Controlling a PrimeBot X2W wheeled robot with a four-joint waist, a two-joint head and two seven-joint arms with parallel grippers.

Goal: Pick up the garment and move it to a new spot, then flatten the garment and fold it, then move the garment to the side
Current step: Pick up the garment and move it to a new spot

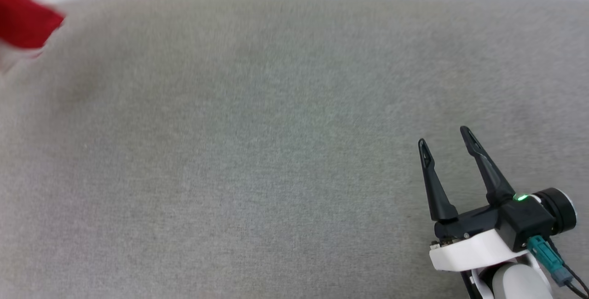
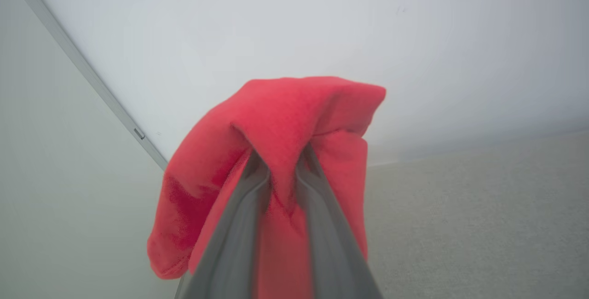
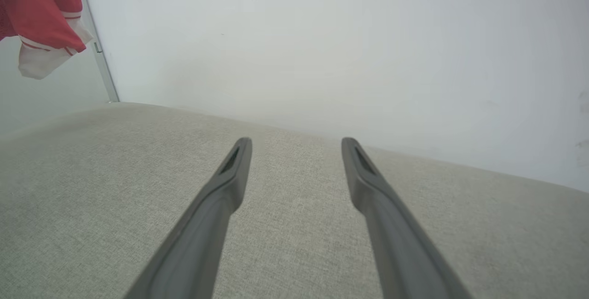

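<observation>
While left gripper (image 2: 280, 168) clamps bunched garment (image 2: 299, 106), tips buried in cloth, right gripper (image 1: 443, 136) spread wide.

**Left pinching cloth, right open**

My left gripper (image 2: 281, 157) has its two fingers (image 2: 237, 225) standing close together. They pinch a fold of the garment (image 2: 294, 110), and cloth drapes over both tips. My right gripper (image 1: 443, 136) sits low on my right in the head view. Its fingers are spread wide, pointing up and leaning a little left, with nothing between them. Its pale forearm (image 1: 515, 283) comes in from the bottom edge, and a green light (image 1: 521, 198) glows at the wrist.
</observation>
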